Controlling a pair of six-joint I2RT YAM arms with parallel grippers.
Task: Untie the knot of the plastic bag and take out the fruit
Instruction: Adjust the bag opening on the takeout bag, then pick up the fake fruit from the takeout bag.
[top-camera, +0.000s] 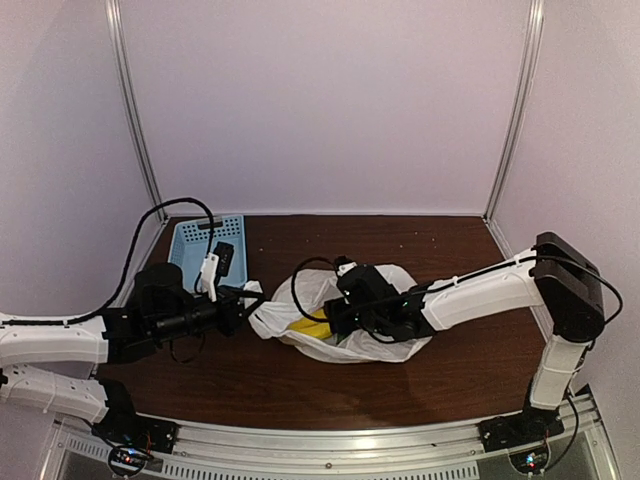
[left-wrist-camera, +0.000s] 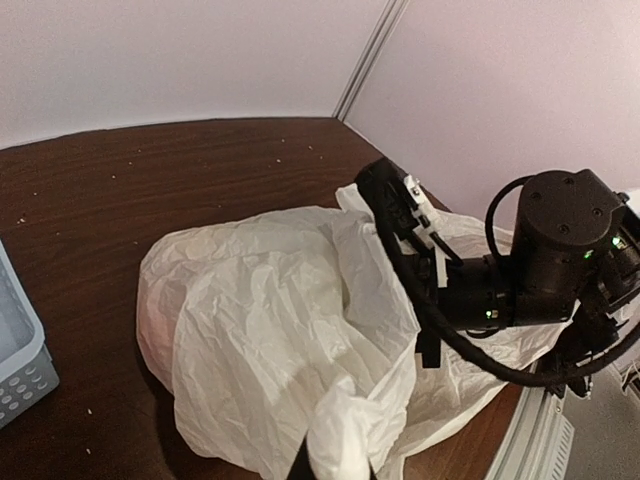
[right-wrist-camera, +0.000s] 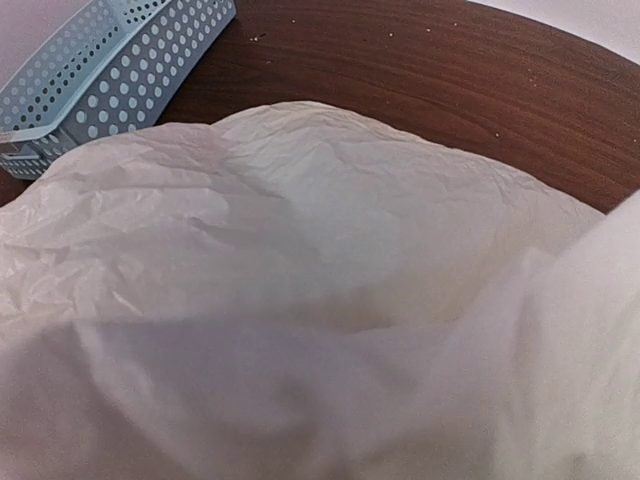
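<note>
The white plastic bag lies mid-table with its mouth open upward. No tied knot shows. A yellow fruit and a bit of green show inside the mouth; the other fruit is hidden. My left gripper is shut on a bunch of the bag's left edge, which sits between the fingers in the left wrist view. My right gripper reaches into the bag's mouth. In the right wrist view the bag covers the fingers, so their state does not show.
A blue perforated basket stands at the back left, behind my left arm; it also shows in the right wrist view and at the left edge of the left wrist view. The brown table ends at white walls.
</note>
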